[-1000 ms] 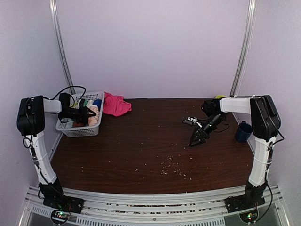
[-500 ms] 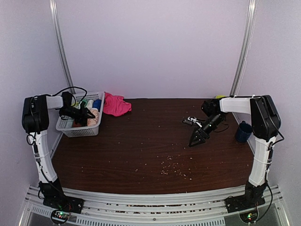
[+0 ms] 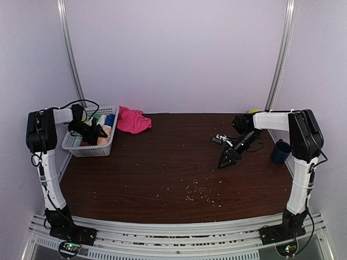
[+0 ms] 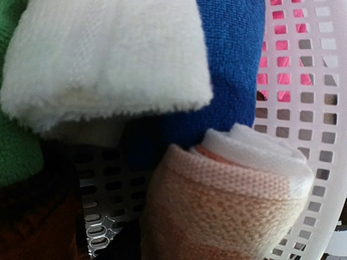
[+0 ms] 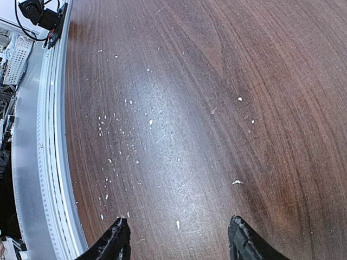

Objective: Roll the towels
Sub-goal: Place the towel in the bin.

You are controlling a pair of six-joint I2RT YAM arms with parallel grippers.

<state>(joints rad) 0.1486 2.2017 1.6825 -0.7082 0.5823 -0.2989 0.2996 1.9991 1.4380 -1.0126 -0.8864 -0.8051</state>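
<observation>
Several rolled towels fill the white mesh basket (image 3: 76,144) at the table's far left. In the left wrist view a rolled peach-orange towel (image 4: 233,206) lies close under the camera, against the basket wall (image 4: 320,108). Behind it are a cream towel (image 4: 103,59), a blue towel (image 4: 230,65) and a green towel (image 4: 16,151). My left gripper (image 3: 99,131) reaches down into the basket, and its jaws are hidden behind the peach roll. A hot pink towel (image 3: 133,120) lies crumpled on the table right of the basket. My right gripper (image 5: 179,221) hangs open over bare wood (image 3: 223,163).
A dark blue cup (image 3: 280,151) stands by the right arm at the table's right edge. Pale crumbs (image 3: 198,194) are scattered over the brown tabletop (image 3: 162,162) near the front middle. A metal rail (image 5: 49,162) runs along the near edge.
My left arm has lowered its gripper down into the basket and the basket has shifted slightly left. The right arm has not moved.
</observation>
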